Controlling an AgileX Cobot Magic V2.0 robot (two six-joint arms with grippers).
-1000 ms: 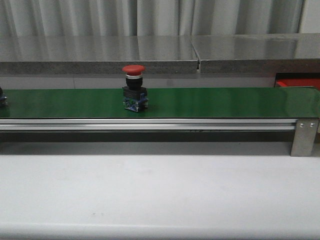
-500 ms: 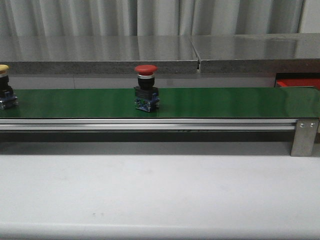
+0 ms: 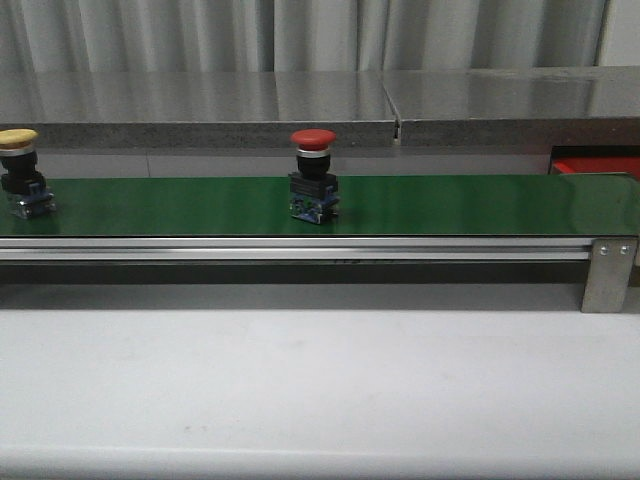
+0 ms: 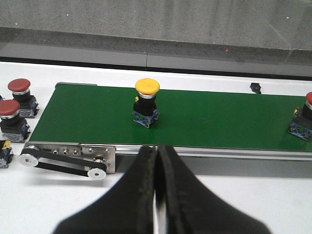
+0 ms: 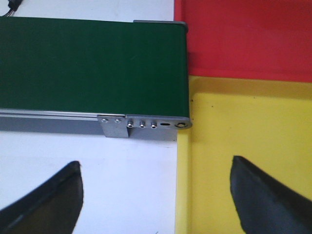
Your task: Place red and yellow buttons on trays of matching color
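Note:
A red button (image 3: 313, 175) stands upright on the green belt (image 3: 450, 205) near its middle. A yellow button (image 3: 20, 170) stands at the belt's left end. The left wrist view shows the yellow button (image 4: 146, 103) beyond my left gripper (image 4: 157, 148), which is shut on nothing, and the red button (image 4: 304, 119) at the frame edge. My right gripper (image 5: 155, 162) is open and empty over the table and the rim of the yellow tray (image 5: 243, 136). The red tray (image 5: 243, 39) lies beside the yellow one at the belt's end, and a corner of the red tray (image 3: 595, 165) shows in the front view.
Two more red buttons (image 4: 19, 90) (image 4: 10, 119) stand on the white table off the belt's end, next to the belt's pulley drive (image 4: 63, 158). A steel bracket (image 3: 608, 272) holds the belt's right end. A grey ledge (image 3: 200, 110) runs behind the belt.
The red button has travelled to the right along the belt. The yellow button has come fully into view at the left end, also moving right. Neither gripper shows in the earlier frames.

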